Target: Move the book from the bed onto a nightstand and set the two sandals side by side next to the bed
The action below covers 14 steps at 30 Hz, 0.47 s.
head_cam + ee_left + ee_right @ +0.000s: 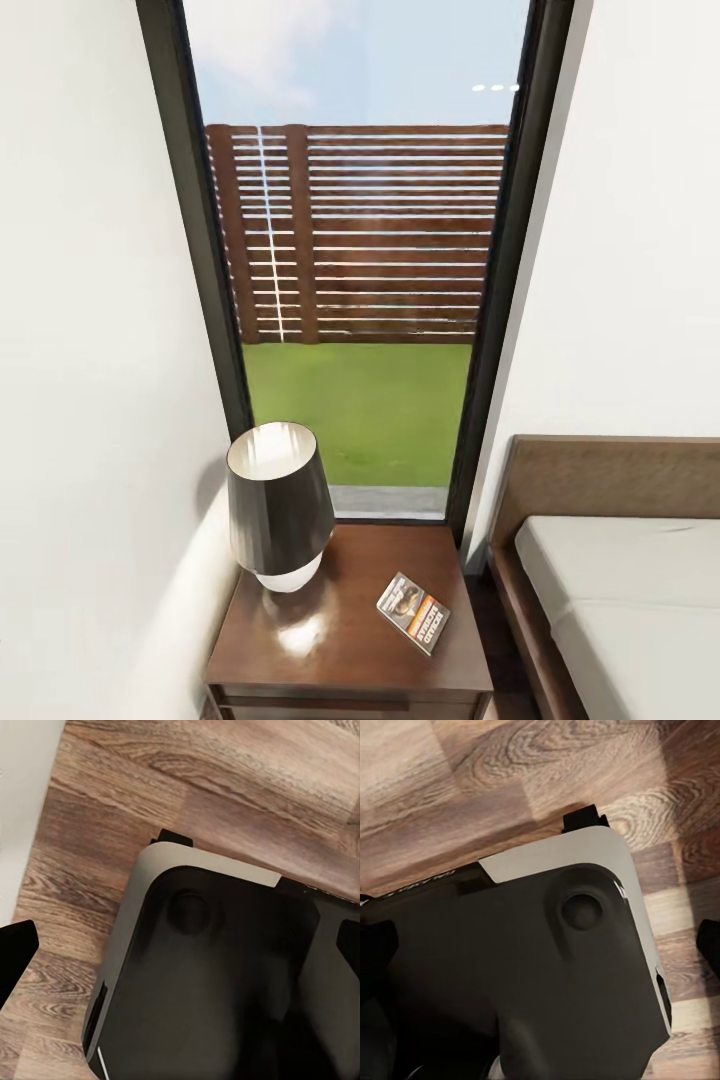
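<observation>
The book [413, 612] is already lying flat on the nightstand [330, 640], near its bed-side front corner, long axis slanted, lamp [278, 505] beside it. The bed [620, 580] is just to the right. Both wrist cameras look down at the robot's base [225, 982] and wood floor [225, 787]; I can't tell either claw's state. Sandals next, I'd guess.

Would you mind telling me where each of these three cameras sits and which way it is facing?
Head view: on the robot's head, facing forward and down at the nightstand with the book and lamp, the bed beside it.
Left wrist view: near the left gripper, facing down at the wood floor and the robot's dark base.
Right wrist view: near the right gripper, facing likewise.
Both wrist views share floor and base.
</observation>
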{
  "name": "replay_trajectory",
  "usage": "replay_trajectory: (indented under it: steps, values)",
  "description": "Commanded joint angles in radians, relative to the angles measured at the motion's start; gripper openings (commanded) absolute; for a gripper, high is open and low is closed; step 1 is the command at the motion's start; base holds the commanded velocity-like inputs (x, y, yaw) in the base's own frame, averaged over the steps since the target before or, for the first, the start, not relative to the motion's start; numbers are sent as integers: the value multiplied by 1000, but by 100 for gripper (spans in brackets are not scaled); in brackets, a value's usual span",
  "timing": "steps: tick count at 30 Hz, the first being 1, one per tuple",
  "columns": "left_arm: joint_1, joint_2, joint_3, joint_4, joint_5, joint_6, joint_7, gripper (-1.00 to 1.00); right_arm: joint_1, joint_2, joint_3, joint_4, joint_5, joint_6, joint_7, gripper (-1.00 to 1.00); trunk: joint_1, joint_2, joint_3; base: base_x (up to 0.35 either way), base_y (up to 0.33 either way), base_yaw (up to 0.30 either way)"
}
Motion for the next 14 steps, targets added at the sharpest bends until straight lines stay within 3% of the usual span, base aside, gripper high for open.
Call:
replay_trajectory:
  steps: [1,14]
  values:
    - [0,1,-8,-1,10,-3,-1,100,-2,3,8,3,-10,1,5,100,0,-1,-1,0,0,0]
    - [0,1,-7,-1,12,-2,-1,100,-1,21,6,3,-9,2,5,100,0,-1,-1,0,0,0]
